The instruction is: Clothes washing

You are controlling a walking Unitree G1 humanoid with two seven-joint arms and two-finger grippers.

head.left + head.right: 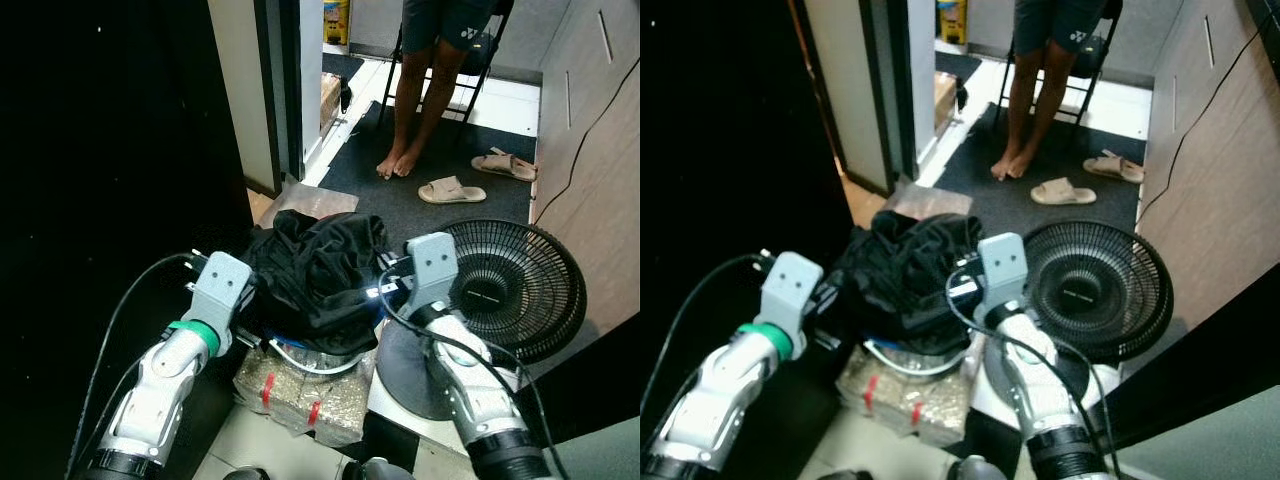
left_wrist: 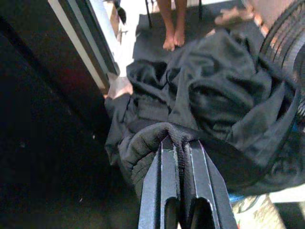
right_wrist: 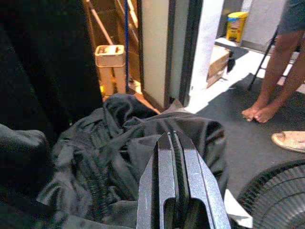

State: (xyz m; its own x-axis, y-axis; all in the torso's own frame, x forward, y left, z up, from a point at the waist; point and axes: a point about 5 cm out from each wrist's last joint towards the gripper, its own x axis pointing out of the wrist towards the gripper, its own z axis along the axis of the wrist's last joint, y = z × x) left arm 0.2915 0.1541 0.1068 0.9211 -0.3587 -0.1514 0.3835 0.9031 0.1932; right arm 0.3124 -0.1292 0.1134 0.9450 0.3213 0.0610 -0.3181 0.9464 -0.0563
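While the left pincer (image 2: 180,143) pinches a fold of the black clothes (image 1: 320,270) and the right pincer (image 3: 174,143) is pressed together, cloth may slip or catch the fan (image 1: 510,285).

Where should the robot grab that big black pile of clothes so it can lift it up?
Probably by the raised folds at the two sides of the black clothes, one gripper from each side, since the heap slumps loosely. The left gripper is shut on a bunched fold at the left edge. The right gripper sits shut at the right edge; whether it holds cloth is unclear.
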